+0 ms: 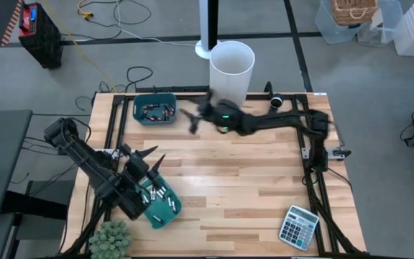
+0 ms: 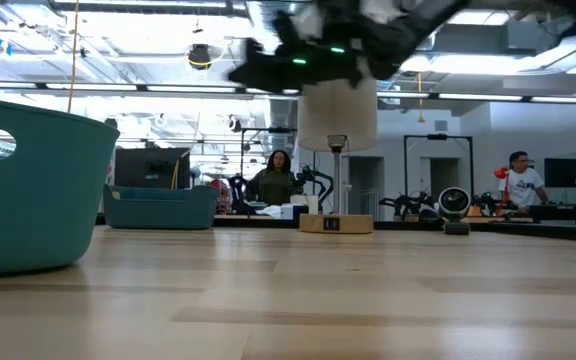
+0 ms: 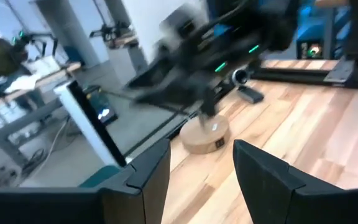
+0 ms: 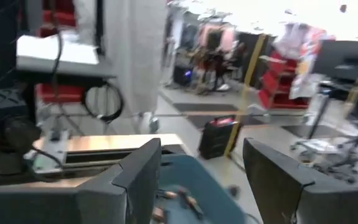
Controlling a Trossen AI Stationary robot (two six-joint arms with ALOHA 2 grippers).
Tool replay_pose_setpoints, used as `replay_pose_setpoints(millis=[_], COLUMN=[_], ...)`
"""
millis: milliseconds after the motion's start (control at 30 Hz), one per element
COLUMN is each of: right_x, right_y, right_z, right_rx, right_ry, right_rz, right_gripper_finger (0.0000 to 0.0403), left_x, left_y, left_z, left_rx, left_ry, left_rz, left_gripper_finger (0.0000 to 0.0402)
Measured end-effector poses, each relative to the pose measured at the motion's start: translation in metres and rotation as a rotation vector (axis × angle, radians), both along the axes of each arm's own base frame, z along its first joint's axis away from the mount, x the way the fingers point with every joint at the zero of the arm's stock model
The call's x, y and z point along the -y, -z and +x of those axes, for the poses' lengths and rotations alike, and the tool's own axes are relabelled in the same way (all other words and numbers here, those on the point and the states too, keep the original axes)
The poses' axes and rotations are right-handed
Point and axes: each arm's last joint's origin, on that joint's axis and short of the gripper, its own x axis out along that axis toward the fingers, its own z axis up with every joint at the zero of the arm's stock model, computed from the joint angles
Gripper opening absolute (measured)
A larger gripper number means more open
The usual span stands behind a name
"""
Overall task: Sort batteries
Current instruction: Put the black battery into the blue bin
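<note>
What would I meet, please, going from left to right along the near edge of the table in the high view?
Small green plant → teal bin holding batteries, with the left gripper above it → bare wooden table → calculator.

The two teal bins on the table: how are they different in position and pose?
The far bin sits square near the table's back edge, beside the white lamp; the near bin lies turned at an angle by the front-left corner, under the left pincer. Both are teal and hold batteries.
</note>
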Motion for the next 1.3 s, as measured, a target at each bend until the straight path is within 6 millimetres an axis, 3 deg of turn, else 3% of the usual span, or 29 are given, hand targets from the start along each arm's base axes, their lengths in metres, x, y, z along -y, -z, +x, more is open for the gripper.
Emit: replay_pose_setpoints(millis=[200,300,400,500,767,1033,1300], right_x=[-0.015,-0.023,-0.031,-0.04,-0.071,-0.075,-0.074], right_y=[0.011,0.017,0.014,0.014,0.03,0.027,0.027], right_z=[-0.077,-0.104,-0.116,-0.117,-0.102,-0.096,-0.096], right_rx=[-0.025,-0.054,-0.036,-0.045,-0.103,-0.092,-0.098], right_ry=[0.01,0.005,-0.007,-0.058,-0.206,-0.219,-0.216], right_rz=[0.01,0.017,0.013,0.02,0.008,-0.002,-0.02], right_gripper_finger=[0.0239,0.0239,0.0239,0.0239,0.0239,0.0239,0.0239], left_x=[-0.036,-0.06,-0.084,-0.099,-0.112,-0.127,-0.139], left_y=[0.013,0.018,0.02,0.022,0.025,0.035,0.065], left_z=[0.011,0.02,0.028,0.033,0.033,0.017,0.004], left_rx=[-0.165,-0.312,-0.499,-0.595,-0.7,-0.913,-1.128], left_ry=[-0.167,-0.253,-0.302,-0.308,-0.299,-0.388,-0.379], left_rz=[-0.149,-0.213,-0.323,-0.401,-0.504,-0.651,-0.794], left_gripper_finger=[0.0169,0.0169,0.0169,0.0169,0.0169,0.0169,0.0169])
